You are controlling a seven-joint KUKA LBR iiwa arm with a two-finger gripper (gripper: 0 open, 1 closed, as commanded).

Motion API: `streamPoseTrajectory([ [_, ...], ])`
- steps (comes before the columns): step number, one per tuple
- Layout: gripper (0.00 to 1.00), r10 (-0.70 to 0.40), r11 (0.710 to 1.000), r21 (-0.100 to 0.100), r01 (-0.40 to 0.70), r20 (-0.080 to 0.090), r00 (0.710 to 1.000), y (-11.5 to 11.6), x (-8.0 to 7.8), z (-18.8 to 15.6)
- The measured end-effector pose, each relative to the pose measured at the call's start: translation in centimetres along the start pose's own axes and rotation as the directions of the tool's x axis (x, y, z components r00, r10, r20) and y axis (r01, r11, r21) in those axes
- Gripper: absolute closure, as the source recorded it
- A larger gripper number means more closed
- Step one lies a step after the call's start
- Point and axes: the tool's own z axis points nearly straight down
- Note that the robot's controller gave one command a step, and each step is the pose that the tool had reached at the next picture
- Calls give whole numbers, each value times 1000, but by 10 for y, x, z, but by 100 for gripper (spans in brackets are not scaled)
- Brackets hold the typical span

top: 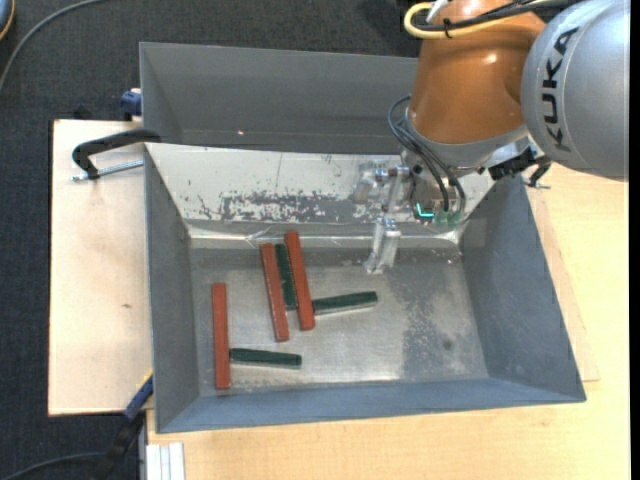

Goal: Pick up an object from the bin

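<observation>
My gripper (381, 251) hangs low near the back wall of the bin, right of centre, and I see nothing held in it. Just below it and to the left lies a dark green stick (345, 302), nearly level, with its right end closest to the gripper. Further left, two red sticks (300, 279) (274, 292) lie side by side, running front to back. A second dark green stick (287, 275) is wedged between them.
A third red stick (219, 335) lies along the left wall, and one more dark green stick (265, 358) rests near the front left. The arm with its orange cover leans in over the bin's back right corner.
</observation>
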Motion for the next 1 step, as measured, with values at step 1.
streamPoseTrajectory([
  [1, 100, 2, 1000, -1, -2, 9, 1000, 0, -1, -5],
])
